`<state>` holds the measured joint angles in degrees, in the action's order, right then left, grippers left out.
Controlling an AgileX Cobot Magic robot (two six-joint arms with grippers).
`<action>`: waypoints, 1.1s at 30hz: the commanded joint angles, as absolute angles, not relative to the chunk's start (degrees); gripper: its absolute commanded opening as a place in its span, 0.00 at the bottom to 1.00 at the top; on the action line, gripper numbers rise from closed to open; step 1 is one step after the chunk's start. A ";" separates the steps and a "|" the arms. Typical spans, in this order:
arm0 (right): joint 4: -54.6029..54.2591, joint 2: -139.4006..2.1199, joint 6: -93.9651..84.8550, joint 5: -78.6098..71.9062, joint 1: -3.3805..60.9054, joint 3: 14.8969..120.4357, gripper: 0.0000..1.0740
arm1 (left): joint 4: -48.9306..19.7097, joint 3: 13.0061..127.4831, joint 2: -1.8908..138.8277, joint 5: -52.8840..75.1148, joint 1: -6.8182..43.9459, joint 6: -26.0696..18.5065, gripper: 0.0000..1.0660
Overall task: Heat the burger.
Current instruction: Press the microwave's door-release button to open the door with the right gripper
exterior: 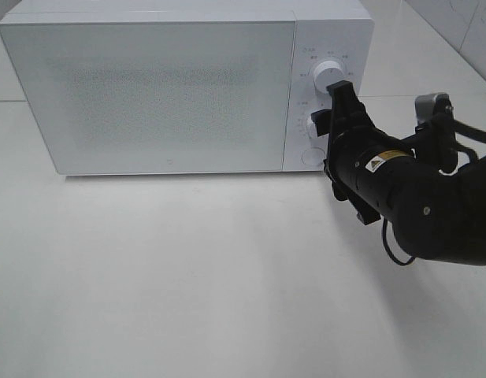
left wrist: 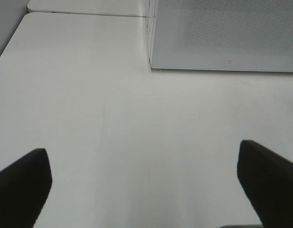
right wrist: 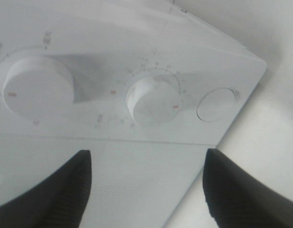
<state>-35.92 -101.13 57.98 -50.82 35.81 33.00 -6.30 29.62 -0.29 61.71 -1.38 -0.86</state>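
Since the right claw (exterior: 331, 106) stands open and empty just short of the control panel, nothing is gripped. Its fingers (right wrist: 56, 190) are spread, with the lower knob (right wrist: 153, 102) straight ahead between them. The upper knob (right wrist: 34, 90) lies off to one side and the round button (right wrist: 217, 104) off to the other.

The burger is nowhere in sight. I judge it sits inside the microwave (exterior: 172, 24), behind the shut door (exterior: 156, 94) ahead and to the left of this claw, but the frosted front hides it. The left claw (left wrist: 144, 152) is also spread wide and holds nothing, over bare table (left wrist: 89, 95) with the microwave's corner ahead of it.

Risks from here:
- The knobs are close together, so closing off-centre could let one finger nudge the upper knob and change that setting.
- The lower knob looks smooth and shallow, so a light pinch may slip round it without turning it.
- Pressing too far forward could push the microwave back across the slick table.
- Drifting toward the button might, I suspect, pop the door open.
- If the burger is not inside, the oven would run empty.
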 commanded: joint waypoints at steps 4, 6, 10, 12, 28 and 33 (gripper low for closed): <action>-36.10 -94.65 35.75 -34.84 36.04 32.95 0.61 | -6.36 29.56 -0.63 61.31 -1.43 -0.97 0.95; -36.55 -93.91 32.95 -33.23 36.04 32.95 0.61 | -6.36 29.56 -0.63 61.31 -1.43 -0.97 0.95; -37.07 -90.81 18.33 -24.98 35.98 33.00 0.61 | -6.36 29.56 -0.63 61.31 -1.43 -0.97 0.95; -36.96 -90.13 15.93 -23.26 35.98 33.00 0.61 | -6.36 29.56 -0.63 61.31 -1.43 -0.97 0.95; -24.35 -83.71 -0.52 10.54 35.98 40.16 0.61 | -6.36 29.56 -0.63 61.31 -1.43 -0.97 0.95; -17.76 -80.39 1.32 22.17 35.98 43.89 0.61 | -6.36 29.56 -0.63 61.31 -1.43 -0.97 0.95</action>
<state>-19.42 -80.84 0.92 20.05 35.81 43.32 -6.30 29.62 -0.29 61.71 -1.38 -0.86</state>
